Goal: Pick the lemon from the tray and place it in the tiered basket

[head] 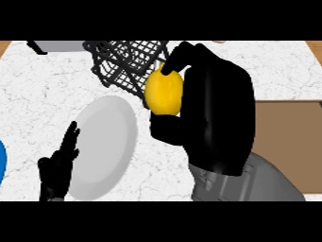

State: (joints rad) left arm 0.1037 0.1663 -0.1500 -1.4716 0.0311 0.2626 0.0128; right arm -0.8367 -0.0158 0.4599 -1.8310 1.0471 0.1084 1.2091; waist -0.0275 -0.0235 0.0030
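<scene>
One lemon (165, 92), pinched in right hand (216, 118) fingers beside one basket (125, 61); one tray (292, 142); one plate (106, 144). Left hand (57, 168) open, fingers up, resting. White marbled tabletop (38, 90).

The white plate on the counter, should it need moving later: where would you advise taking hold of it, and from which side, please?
Probably at the near-left rim of the white plate, coming from the left: it lies flat, so only the edge offers a pinch, and the open left hand rests beside it. The right hand is curled round the lemon.
</scene>
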